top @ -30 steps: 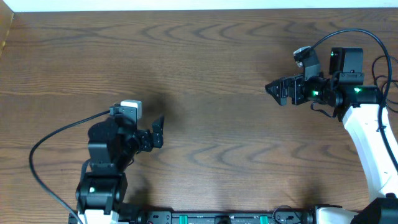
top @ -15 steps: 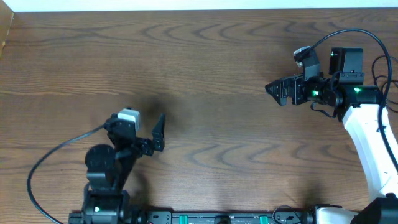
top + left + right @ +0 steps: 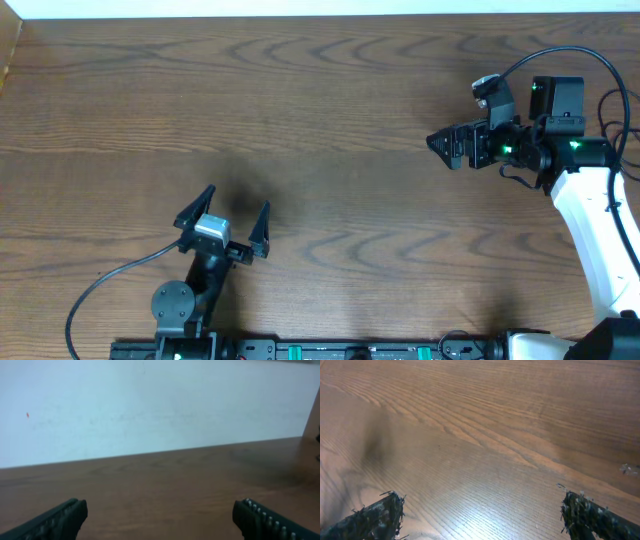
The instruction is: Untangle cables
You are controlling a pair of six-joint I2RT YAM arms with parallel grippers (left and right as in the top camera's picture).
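A thin black cable lies in loops at the table's right edge, behind the right arm; only bare wood lies before both grippers. My left gripper point(image 3: 237, 197) is open and empty near the table's front left, its fingers spread wide. In the left wrist view point(image 3: 160, 510) it looks across the table toward a white wall. My right gripper point(image 3: 438, 143) is open and empty at the right side, pointing left. In the right wrist view point(image 3: 480, 502) its frayed black fingertips point(image 3: 382, 510) stand far apart above the wood.
The brown wooden table point(image 3: 330, 110) fills the overhead view. A thick black wire fixed to the left arm point(image 3: 110, 280) curves over the front left. Another fixed wire point(image 3: 560, 55) loops above the right arm. The arm bases stand along the front edge.
My left arm has drawn back toward the front edge and its wrist has turned, so both spread fingers now show from above. The right arm has not moved.
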